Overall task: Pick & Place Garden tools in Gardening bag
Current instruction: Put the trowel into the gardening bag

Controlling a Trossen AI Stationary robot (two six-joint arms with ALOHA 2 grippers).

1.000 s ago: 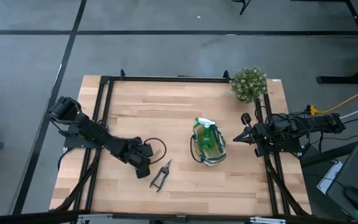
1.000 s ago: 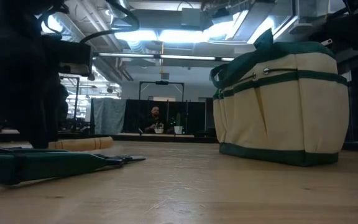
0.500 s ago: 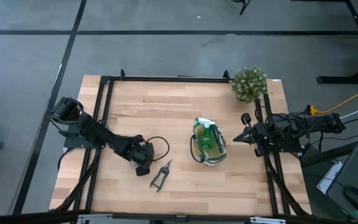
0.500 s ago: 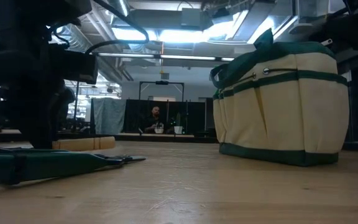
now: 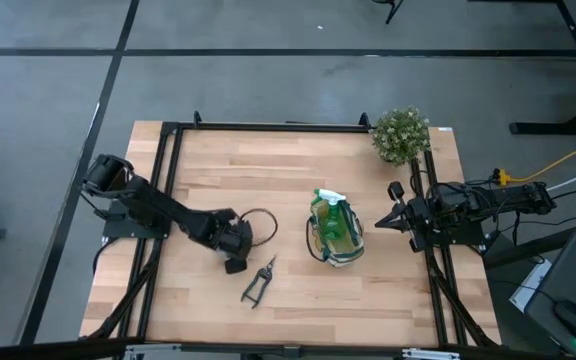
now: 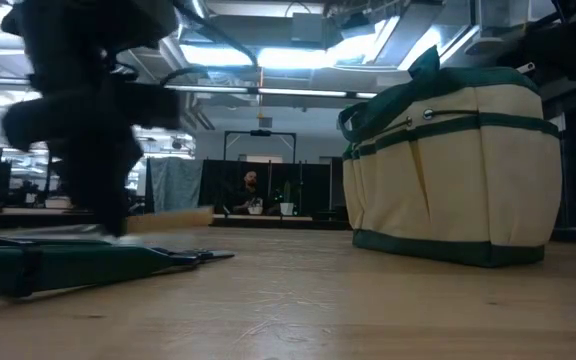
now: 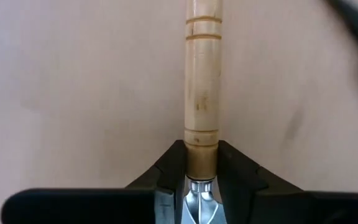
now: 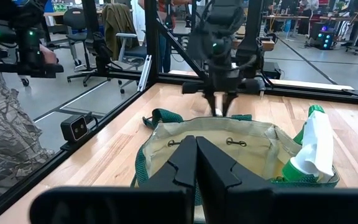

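Note:
My left gripper (image 5: 233, 245) stands left of the gardening bag (image 5: 316, 238), shut on the wooden-handled trowel (image 7: 202, 81). From above, the gripper hides most of the trowel. The pruning shears (image 5: 258, 282) lie flat on the table just near-right of that gripper, and they fill the left foreground as pruning shears (image 6: 68, 262) in the low view. The beige, green-trimmed bag (image 6: 458, 170) stands upright on its base, with the green spray bottle (image 5: 333, 212) inside it. My right gripper (image 5: 380, 223) waits shut at the bag's right side. My left gripper pinches the trowel's wooden handle at the end next to the metal neck (image 7: 202, 140), one finger (image 7: 169, 168) on each side. The fingers come steeply from above and lie across the handle. The handle reaches away from the fingers, roughly level. Whether it is clear of the table I cannot tell.
A bushy potted plant (image 5: 400, 133) stands at the far right corner. A black frame rail (image 5: 268, 126) runs round the table. Bare wood lies between my left gripper and the bag. Beyond the table a person (image 8: 5, 112) stands.
My left gripper has moved a little toward the table's far and right edges, closer to the bag. The trowel's wooden handle has gone rightward with it in the low view. The shears, the bag and my right gripper have stayed put.

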